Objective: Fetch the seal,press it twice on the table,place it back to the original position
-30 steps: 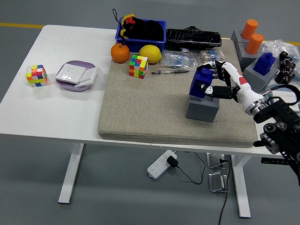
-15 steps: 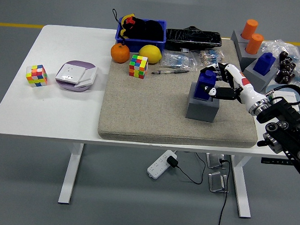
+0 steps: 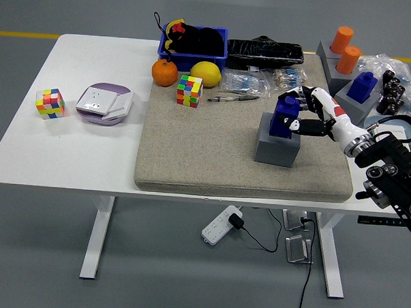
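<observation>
— What do you count, left to right?

— I see two puzzle cubes (image 3: 49, 103) well left of my right hand (image 3: 315, 116); its fingers are closed round one blue seal (image 3: 285, 116) on its grey holder (image 3: 277, 142). Beyond: two orange seals (image 3: 345, 49).

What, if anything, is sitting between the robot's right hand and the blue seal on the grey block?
Nothing visible. The right hand is already at the blue seal, its fingers around the seal's right side, while the seal stands in the top of the grey block on the beige mat.
</observation>
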